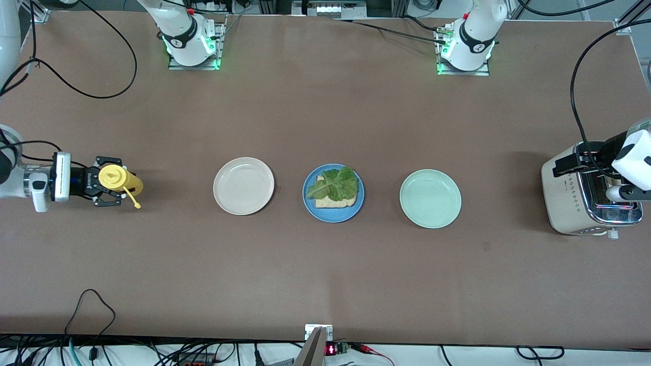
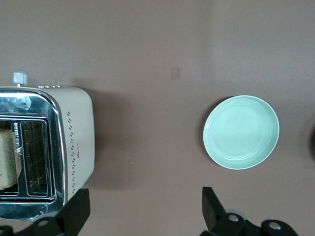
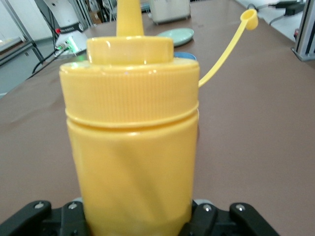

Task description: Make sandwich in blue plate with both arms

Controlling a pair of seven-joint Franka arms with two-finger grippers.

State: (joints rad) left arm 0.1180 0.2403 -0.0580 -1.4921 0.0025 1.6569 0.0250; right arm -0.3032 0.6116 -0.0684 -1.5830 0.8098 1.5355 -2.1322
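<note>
Three plates, two bread slices, one lettuce leaf.

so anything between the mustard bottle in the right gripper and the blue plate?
Yes: the cream plate lies on the table between the yellow bottle in the right gripper and the blue plate; it's low, so probably passable above.

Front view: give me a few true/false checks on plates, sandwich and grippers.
1. The blue plate holds bread topped with lettuce. True.
2. A second bread slice covers the lettuce. False: the leaf is bare on top.
3. The right gripper is around the yellow bottle. True.
4. The mint-green plate holds bread. False: nothing lies on it.
5. The left gripper is shut on toast. False: it is open above the toaster.
</note>
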